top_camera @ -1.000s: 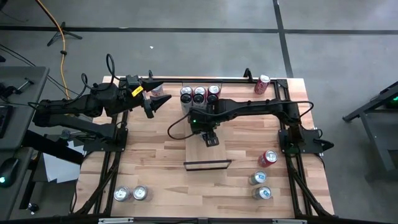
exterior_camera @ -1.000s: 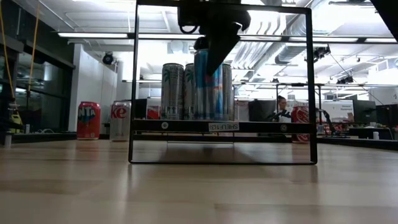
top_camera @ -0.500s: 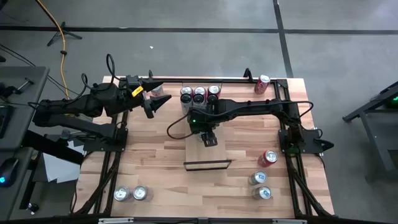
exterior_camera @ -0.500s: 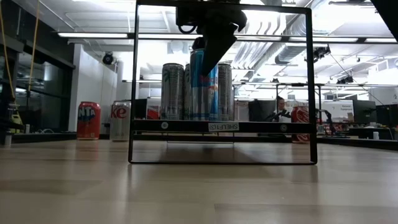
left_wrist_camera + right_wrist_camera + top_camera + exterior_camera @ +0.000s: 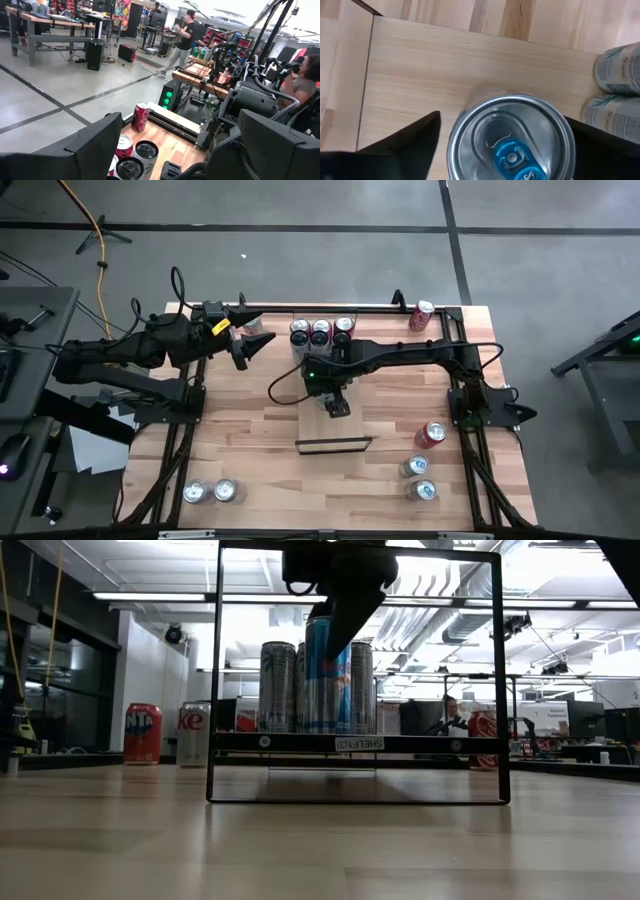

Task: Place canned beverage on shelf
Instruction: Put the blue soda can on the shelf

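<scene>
A tall blue and silver can (image 5: 325, 675) stands upright on the shelf, a pale wood board (image 5: 318, 430) between black end rails (image 5: 213, 670). My right gripper (image 5: 335, 406) is over the board's near half, open around this can, whose top fills the right wrist view (image 5: 512, 142). The can's base meets the board's top in the low view. My left gripper (image 5: 250, 345) waits open and empty at the table's far left, above the tabletop. My right gripper has the can's upper wall (image 5: 454, 150) between its two open fingers (image 5: 407, 145), one on each side. The fingers come from above, pointing down. The can is upright with its base at the shelf board (image 5: 445, 65).
Six cans (image 5: 320, 332) stand in two rows of three on the shelf's far end. A red can (image 5: 422, 315) is at the far right corner. A red can (image 5: 430, 434) and two more (image 5: 418, 478) are at the near right, and two cans (image 5: 210, 491) at the near left.
My right gripper has shifted a little toward the table's left with the blue can, which now stands straighter on the shelf board.
</scene>
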Controlling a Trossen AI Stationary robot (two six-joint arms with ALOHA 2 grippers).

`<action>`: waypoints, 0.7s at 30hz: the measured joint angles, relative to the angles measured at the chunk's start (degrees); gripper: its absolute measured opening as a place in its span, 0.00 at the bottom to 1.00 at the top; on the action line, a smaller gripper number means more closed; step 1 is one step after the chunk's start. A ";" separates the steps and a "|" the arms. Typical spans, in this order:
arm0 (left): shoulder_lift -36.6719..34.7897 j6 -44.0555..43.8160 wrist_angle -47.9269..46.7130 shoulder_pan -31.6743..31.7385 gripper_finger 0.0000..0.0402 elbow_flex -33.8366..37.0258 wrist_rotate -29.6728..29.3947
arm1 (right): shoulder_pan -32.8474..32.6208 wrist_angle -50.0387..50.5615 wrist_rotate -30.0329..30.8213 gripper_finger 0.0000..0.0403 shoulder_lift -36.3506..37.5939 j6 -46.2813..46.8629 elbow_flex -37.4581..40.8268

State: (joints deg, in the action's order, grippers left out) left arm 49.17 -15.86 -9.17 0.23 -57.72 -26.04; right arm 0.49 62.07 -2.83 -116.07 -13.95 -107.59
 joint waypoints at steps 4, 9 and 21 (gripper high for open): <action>0.00 0.00 0.02 0.00 0.88 -0.02 0.00 | 0.02 1.70 -2.33 0.96 0.71 -0.29 0.00; 0.00 0.00 0.04 0.00 0.88 -0.02 0.00 | 0.15 3.74 -0.57 0.97 4.77 -4.94 0.00; 0.00 -0.17 -0.13 0.00 0.88 0.00 0.00 | 0.63 0.48 8.30 0.97 11.69 7.55 -0.02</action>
State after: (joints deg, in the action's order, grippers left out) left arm 49.17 -16.02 -9.30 0.23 -57.71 -26.04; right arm 1.13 62.55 5.48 -104.38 -6.40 -107.61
